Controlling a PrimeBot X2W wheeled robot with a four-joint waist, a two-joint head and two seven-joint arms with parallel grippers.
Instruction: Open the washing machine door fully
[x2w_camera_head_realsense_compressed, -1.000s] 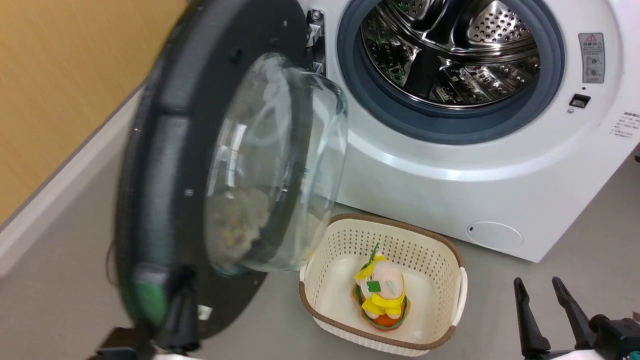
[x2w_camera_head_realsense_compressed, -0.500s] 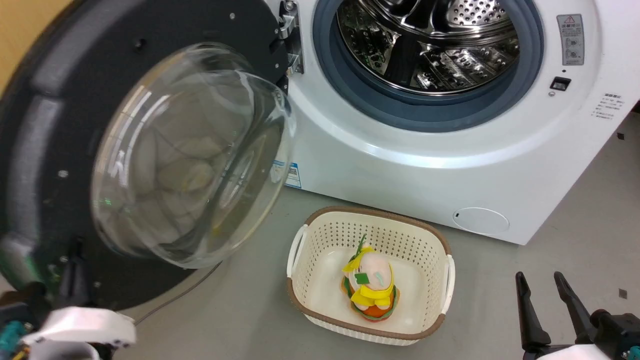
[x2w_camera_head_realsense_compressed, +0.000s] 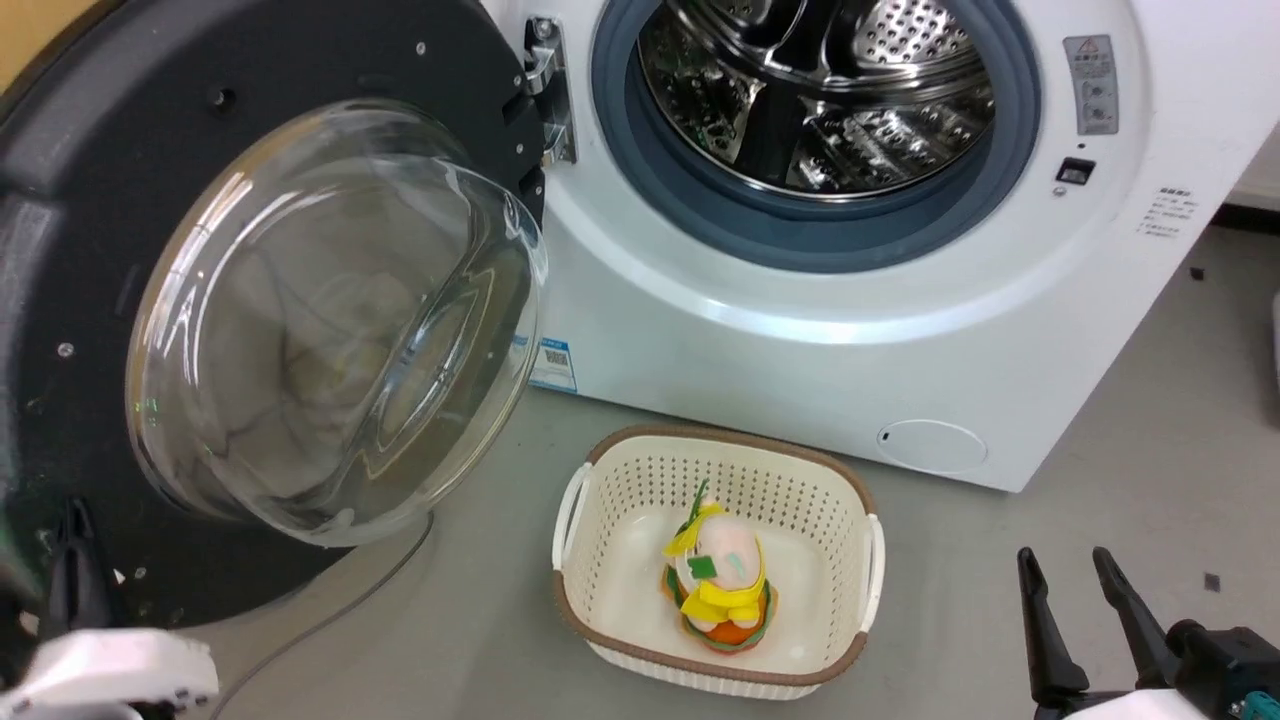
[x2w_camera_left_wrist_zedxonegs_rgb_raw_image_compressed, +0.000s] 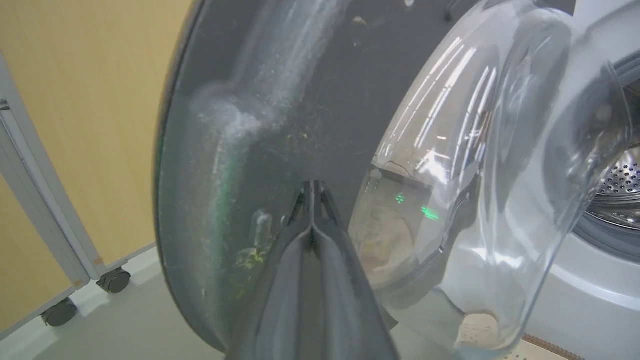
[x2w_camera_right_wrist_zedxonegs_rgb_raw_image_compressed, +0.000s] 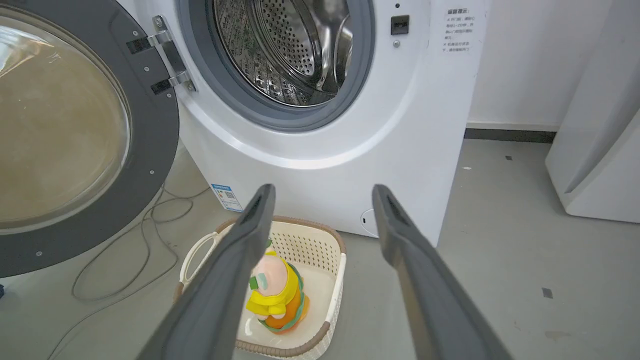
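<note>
The washing machine door (x2w_camera_head_realsense_compressed: 270, 320), a glossy black disc with a bulging clear glass bowl, is standing swung wide open on its metal hinge (x2w_camera_head_realsense_compressed: 545, 90) at the left side of the washing machine (x2w_camera_head_realsense_compressed: 800, 340). The white washing machine is showing its perforated steel drum (x2w_camera_head_realsense_compressed: 815, 90) inside the blue-grey gasket (x2w_camera_head_realsense_compressed: 830, 235). A blue label sticker (x2w_camera_head_realsense_compressed: 553, 363) and a round filter cap (x2w_camera_head_realsense_compressed: 932, 446) are sitting low on its front.

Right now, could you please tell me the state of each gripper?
Left gripper: shut, nothing held, tips at the washing machine door.
Right gripper: open, empty.
</note>
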